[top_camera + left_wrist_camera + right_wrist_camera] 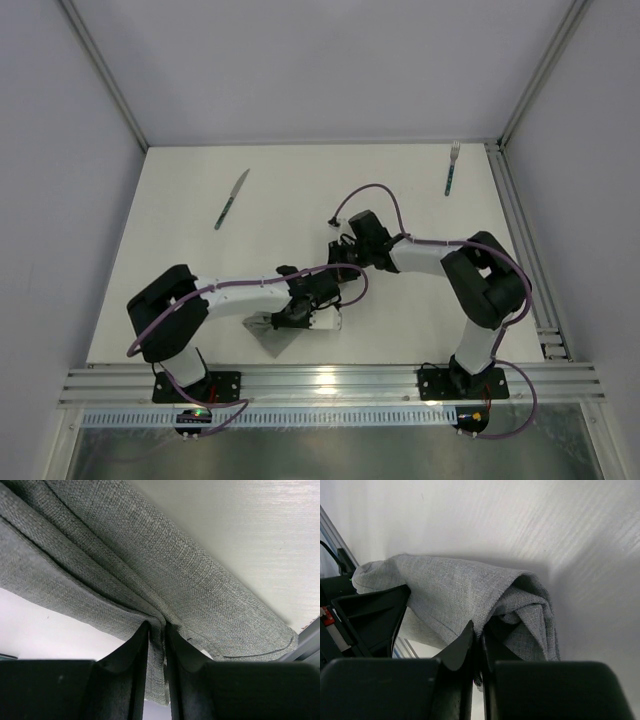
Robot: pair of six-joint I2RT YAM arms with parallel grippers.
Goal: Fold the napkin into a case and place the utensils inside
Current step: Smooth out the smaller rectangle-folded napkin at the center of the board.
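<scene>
The light-grey napkin (276, 336) is bunched up near the table's front edge, mostly hidden under both arms. My left gripper (157, 626) is shut on a fold of the napkin (150, 555), and cloth hangs down between its fingers. My right gripper (478, 626) is also shut on an edge of the napkin (455, 590), just across from the left one (370, 615). From above, the left gripper (302, 310) and the right gripper (338, 262) meet over the cloth. The knife (232, 198) lies at the back left. The fork (452, 168) lies at the back right. No case shape shows.
The white table (180, 260) ends in an aluminium rail (330, 385) along the front and another rail (520, 230) on the right. Pale walls enclose the back and sides. Purple cables loop over both arms.
</scene>
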